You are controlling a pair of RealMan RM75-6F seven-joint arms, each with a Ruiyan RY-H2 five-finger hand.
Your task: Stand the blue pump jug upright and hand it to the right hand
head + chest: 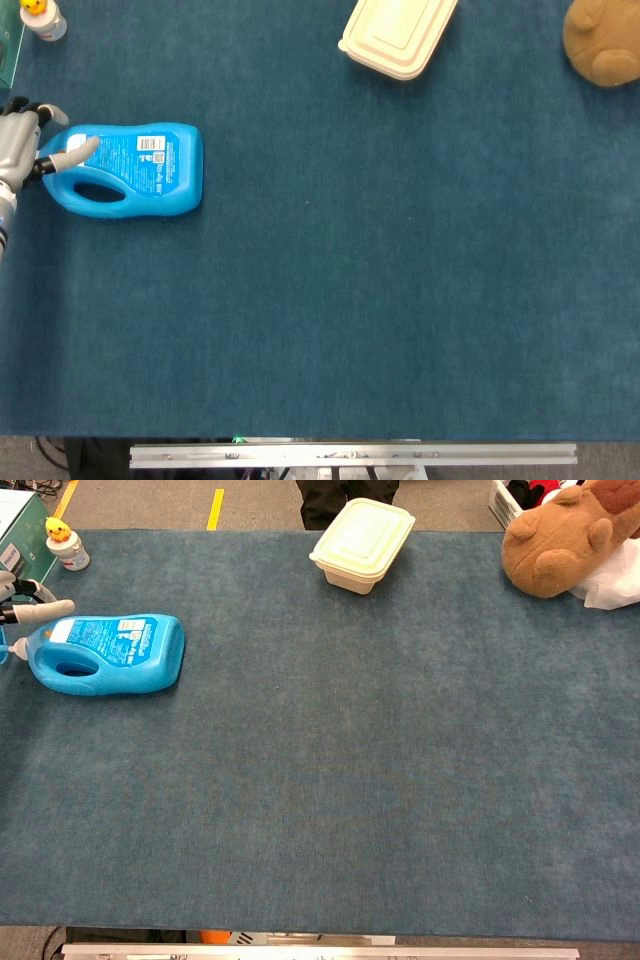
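The blue pump jug (pixel 130 170) lies on its side at the far left of the blue table, label up, its pump end pointing left; the chest view shows the jug (pixel 108 655) the same way. My left hand (pixel 22 145) hovers at the frame's left edge over the jug's pump end, fingers spread, one fingertip (pixel 85 150) reaching over the jug's neck. Whether it touches the jug I cannot tell. In the chest view only the left hand's fingers (pixel 30 608) show at the left edge. My right hand is in neither view.
A cream lidded container (pixel 398 35) sits at the back centre. A brown plush toy (pixel 555 540) lies at the back right beside white plastic. A small bottle with a yellow duck cap (pixel 66 545) and a teal box (pixel 18 530) stand at the back left.
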